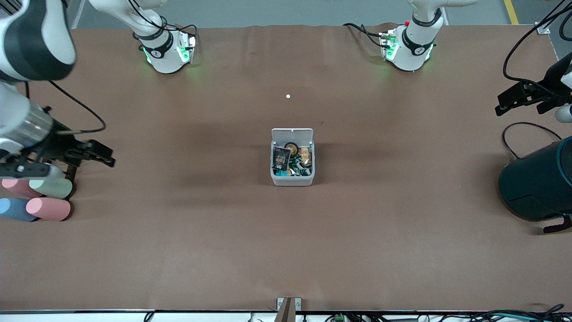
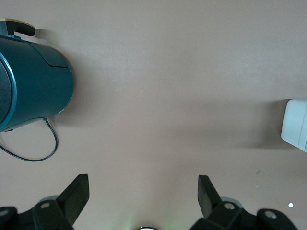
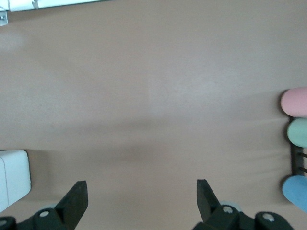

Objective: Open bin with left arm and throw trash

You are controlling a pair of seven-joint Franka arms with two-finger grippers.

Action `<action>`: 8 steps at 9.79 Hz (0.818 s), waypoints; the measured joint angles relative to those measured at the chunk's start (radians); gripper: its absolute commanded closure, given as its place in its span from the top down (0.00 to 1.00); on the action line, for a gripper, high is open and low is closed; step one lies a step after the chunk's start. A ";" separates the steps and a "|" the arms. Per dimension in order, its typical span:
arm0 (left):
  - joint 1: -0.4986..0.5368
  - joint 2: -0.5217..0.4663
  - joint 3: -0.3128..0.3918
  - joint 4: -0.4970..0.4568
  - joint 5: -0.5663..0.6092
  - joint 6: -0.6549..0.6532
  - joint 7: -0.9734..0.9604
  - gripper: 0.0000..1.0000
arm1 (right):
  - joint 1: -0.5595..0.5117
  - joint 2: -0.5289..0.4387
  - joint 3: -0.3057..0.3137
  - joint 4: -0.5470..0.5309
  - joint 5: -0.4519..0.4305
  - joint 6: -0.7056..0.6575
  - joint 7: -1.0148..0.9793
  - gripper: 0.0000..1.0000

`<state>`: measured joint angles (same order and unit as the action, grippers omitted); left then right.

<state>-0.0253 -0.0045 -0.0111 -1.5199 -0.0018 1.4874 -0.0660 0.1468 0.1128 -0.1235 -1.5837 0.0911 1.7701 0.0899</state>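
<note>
Standing at the centre of the front view, the white box of trash is open, its mouth facing up (footprint roughly square, no clear long axis). Contents: a black printed packet (image 1: 281, 159) propped upright, a dark tape roll with tan rim (image 1: 292, 146) near the far edge, other mixed scraps. A white dot (image 1: 288, 96) lies above it in frame.

Left gripper (image 1: 522, 98): upper right edge of the front view, over bare table above the dark teal bin (image 1: 538, 183), fingers spread wide and empty.

Right gripper (image 1: 91, 154): left edge, beside the pastel cylinders (image 1: 44, 199), fingers likewise wide apart and empty.

Each wrist view catches only a white corner of the box; the contents show in the front view alone.
</note>
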 measured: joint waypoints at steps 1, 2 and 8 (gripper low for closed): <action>0.000 0.000 0.000 0.000 0.000 0.000 -0.003 1.00 | -0.004 -0.030 -0.021 0.003 0.000 -0.043 -0.001 1.00; -0.001 0.000 0.000 0.000 0.000 0.000 -0.004 1.00 | -0.014 -0.057 -0.032 0.010 0.000 -0.083 -0.003 1.00; -0.001 0.001 0.000 0.000 0.000 0.000 -0.006 1.00 | -0.050 -0.092 -0.034 0.089 -0.053 -0.188 -0.093 1.00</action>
<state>-0.0258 -0.0036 -0.0114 -1.5203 -0.0018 1.4874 -0.0717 0.0968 0.0209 -0.1575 -1.4945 0.0382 1.5824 -0.0034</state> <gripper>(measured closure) 0.000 0.000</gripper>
